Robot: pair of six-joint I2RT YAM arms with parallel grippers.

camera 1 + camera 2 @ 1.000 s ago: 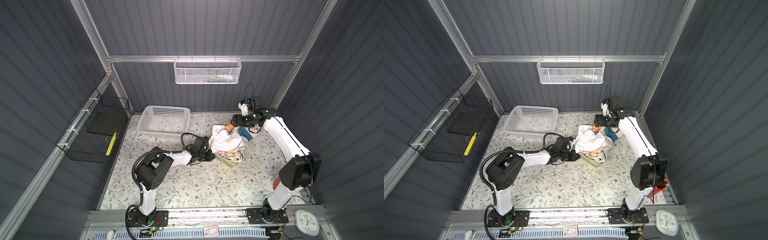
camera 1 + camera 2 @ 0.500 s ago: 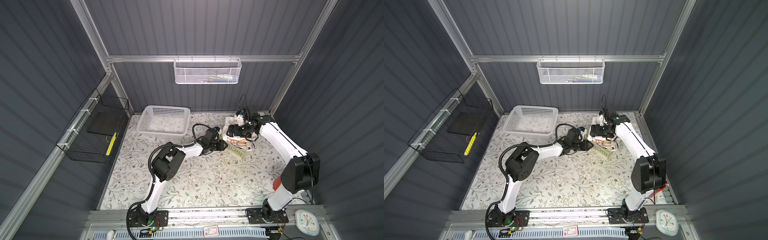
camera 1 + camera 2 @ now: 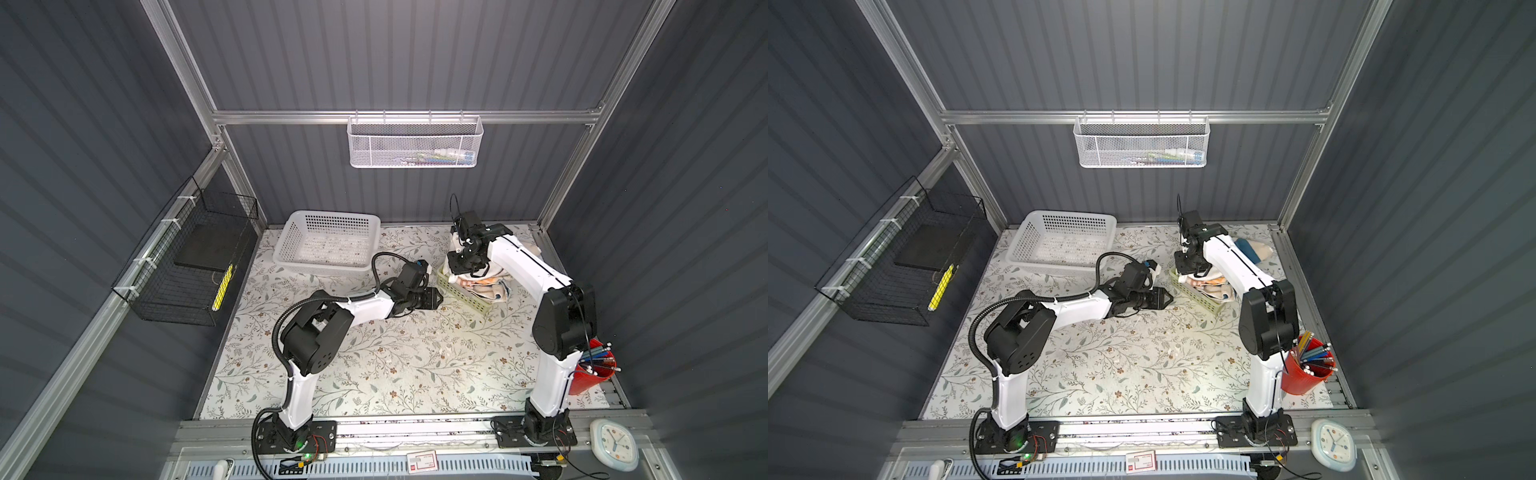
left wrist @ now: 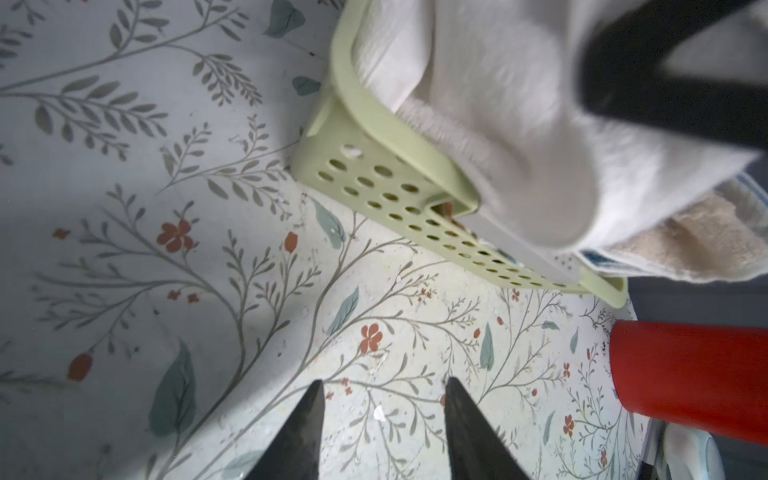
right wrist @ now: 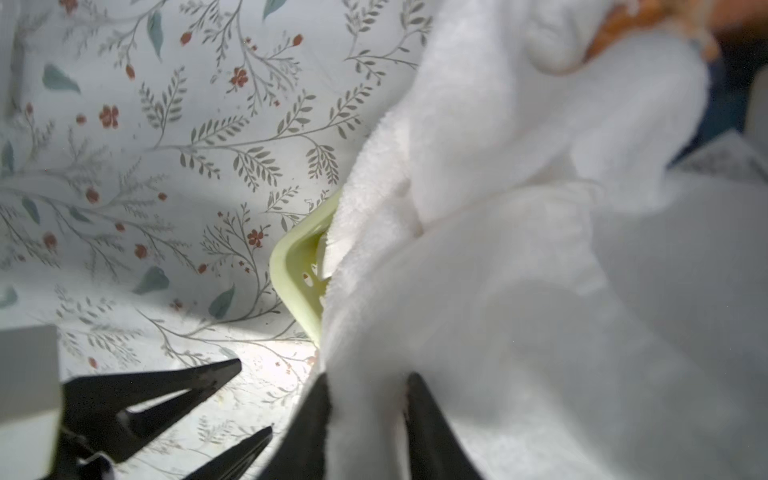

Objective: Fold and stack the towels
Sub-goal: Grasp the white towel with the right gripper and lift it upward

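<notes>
Since a second ago the right gripper [image 3: 464,269] has come down from the far side of the pile onto it, and the left gripper [image 3: 437,298] has let go and sits just left of the green basket [image 3: 462,291].

In the right wrist view the right gripper [image 5: 366,379] has its jaws closed on a fold of the white towel [image 5: 519,249], with cloth filling the gap between them. That towel is heaped in the green basket and spills over its left rim. An orange towel [image 3: 484,282] shows beneath it at the right of the basket.

The left jaws stand partly open with nothing between them, their tips over the floral table cover [image 4: 166,208] near the basket's near-left corner. A cream and blue towel [image 3: 1254,249] lies on the cover at the far right, behind the right arm. Far left of the pile stands the white basket [image 3: 291,245].
</notes>
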